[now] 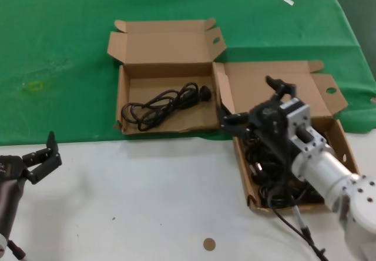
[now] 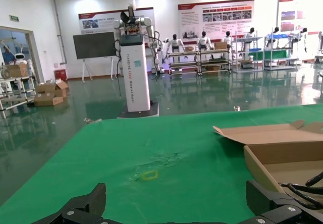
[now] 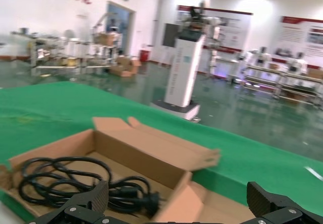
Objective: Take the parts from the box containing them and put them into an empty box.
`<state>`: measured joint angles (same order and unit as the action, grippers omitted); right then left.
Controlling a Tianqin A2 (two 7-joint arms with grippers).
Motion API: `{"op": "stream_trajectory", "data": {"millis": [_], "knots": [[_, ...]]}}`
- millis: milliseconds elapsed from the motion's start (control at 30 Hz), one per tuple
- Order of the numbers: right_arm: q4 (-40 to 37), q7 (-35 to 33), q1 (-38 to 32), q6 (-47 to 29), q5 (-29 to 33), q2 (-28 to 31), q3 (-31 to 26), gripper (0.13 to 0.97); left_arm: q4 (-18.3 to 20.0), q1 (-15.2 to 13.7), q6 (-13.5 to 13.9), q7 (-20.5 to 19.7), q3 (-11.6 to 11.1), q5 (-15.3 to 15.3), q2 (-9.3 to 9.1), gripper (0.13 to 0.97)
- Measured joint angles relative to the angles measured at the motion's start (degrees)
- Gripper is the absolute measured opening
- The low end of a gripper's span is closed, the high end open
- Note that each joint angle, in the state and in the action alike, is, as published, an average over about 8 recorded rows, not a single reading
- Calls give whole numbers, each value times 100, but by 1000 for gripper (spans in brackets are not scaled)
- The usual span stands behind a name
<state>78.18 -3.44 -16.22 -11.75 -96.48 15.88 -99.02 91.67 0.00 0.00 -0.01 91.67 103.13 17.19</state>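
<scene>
The box containing the parts (image 1: 336, 133) lies at the right, lid folded back, with a heap of black cords (image 1: 265, 168) in it. My right gripper (image 1: 252, 103) hovers open over its far left corner, with nothing between its fingers. The other cardboard box (image 1: 167, 70) sits to the left on the green cloth and has one coiled black cord (image 1: 161, 105) in it. In the right wrist view that box (image 3: 141, 151) and its cord (image 3: 65, 183) lie beyond my open right gripper (image 3: 179, 206). My left gripper (image 1: 44, 158) waits open and empty at the lower left, also seen as the left gripper (image 2: 176, 209).
A green cloth (image 1: 59, 49) covers the far half of the table, and bare white tabletop (image 1: 147, 196) lies in front. A small brown disc (image 1: 209, 244) rests near the front edge. A yellow mark (image 1: 35, 86) is on the cloth at the left.
</scene>
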Motion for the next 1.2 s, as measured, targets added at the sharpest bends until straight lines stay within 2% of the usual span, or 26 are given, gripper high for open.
{"op": "stream_trajectory", "data": {"millis": [500,1200], "knots": [[1083,276,1302,944,-534,105,591,966,0,0,0,0,0,0,0,966],[1143,291,1374,996,-564,111,623,966,0,0,0,1,0,0,0,966]]}}
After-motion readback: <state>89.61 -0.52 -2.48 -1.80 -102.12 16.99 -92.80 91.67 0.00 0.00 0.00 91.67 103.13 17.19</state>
